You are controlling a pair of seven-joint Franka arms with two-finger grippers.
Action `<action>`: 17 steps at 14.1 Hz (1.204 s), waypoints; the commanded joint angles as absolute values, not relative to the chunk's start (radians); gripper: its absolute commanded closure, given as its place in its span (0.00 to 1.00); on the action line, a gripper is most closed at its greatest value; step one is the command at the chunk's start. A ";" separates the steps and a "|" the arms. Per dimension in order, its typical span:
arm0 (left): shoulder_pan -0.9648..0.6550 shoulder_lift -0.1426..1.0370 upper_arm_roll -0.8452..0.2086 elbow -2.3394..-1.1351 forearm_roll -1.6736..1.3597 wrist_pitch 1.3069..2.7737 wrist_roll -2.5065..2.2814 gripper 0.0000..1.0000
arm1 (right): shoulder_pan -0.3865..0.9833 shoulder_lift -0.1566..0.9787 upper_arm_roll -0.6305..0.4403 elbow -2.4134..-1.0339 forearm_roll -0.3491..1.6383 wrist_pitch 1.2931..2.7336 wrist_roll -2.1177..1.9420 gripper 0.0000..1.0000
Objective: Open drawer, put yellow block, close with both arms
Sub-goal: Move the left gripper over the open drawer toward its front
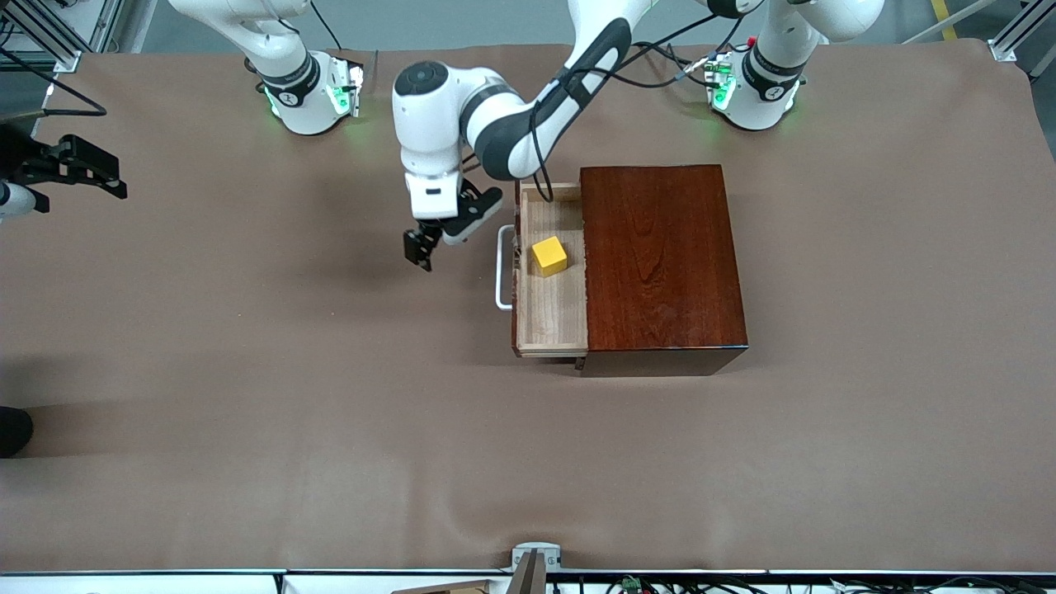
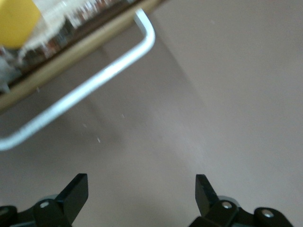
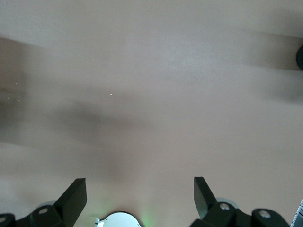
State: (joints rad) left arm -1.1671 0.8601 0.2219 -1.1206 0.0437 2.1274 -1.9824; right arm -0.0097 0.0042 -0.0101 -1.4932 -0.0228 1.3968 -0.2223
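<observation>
The drawer [image 1: 551, 318] stands pulled out of the reddish-brown wooden box [image 1: 660, 256], toward the right arm's end of the table. The yellow block [image 1: 549, 255] lies inside it on the light wood floor. The white bar handle [image 1: 501, 268] is on the drawer's front. My left gripper [image 1: 421, 250] hangs open and empty over the bare table just in front of the handle. In the left wrist view, the handle [image 2: 94, 80] and the yellow block [image 2: 16, 21] show ahead of the left gripper [image 2: 141, 187]. My right gripper [image 1: 111, 177] waits open at the right arm's end of the table, over bare cloth [image 3: 140, 189].
Brown cloth [image 1: 330, 412] covers the whole table. A dark round object [image 1: 12, 429] shows at the table's edge at the right arm's end. A small metal mount [image 1: 535, 561] sits at the edge nearest the front camera. The left arm's forearm [image 1: 536, 115] crosses above the drawer's corner.
</observation>
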 commanded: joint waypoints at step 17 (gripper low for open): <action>-1.132 0.893 0.241 -1.094 -0.012 2.080 -2.008 0.00 | -0.003 -0.012 -0.011 -1.516 -0.034 1.408 -0.230 0.00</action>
State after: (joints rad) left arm -1.1311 0.8649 0.2399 -1.1018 0.0088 2.0594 -1.9904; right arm -0.0092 0.0042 -0.0103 -1.5002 -0.0228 1.3998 -0.2224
